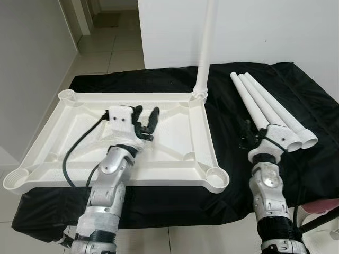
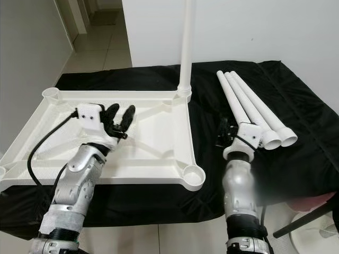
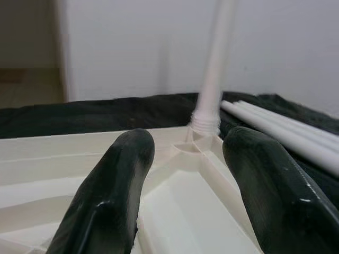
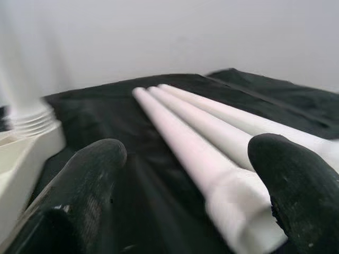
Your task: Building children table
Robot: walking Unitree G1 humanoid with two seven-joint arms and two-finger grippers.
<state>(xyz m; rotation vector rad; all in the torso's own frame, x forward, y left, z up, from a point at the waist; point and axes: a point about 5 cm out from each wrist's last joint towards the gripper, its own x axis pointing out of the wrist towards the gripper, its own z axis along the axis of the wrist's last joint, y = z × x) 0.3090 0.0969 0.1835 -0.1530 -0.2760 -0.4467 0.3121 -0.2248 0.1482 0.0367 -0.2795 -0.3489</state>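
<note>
Tabletop [image 1: 175, 143], white plastic and flipped underside up, lies on the black cloth [image 1: 233, 185] over the bench, ribs and corner sockets showing. One leg [image 1: 207, 42] is already standing upright in the far right corner socket (threaded collar visible at its base). Left gripper [image 1: 146, 119] hovers over the middle of the upturned tabletop, jaws spread apart and holding nothing. Over to the right, three loose legs [image 1: 262, 108] lie side by side on the cloth, touching, their wide threaded ends pointing toward the robot. Right gripper [image 4: 180, 180] sits at those near ends, jaws open wide with the nearest leg below and to the right of them, not clamped on it.
</note>
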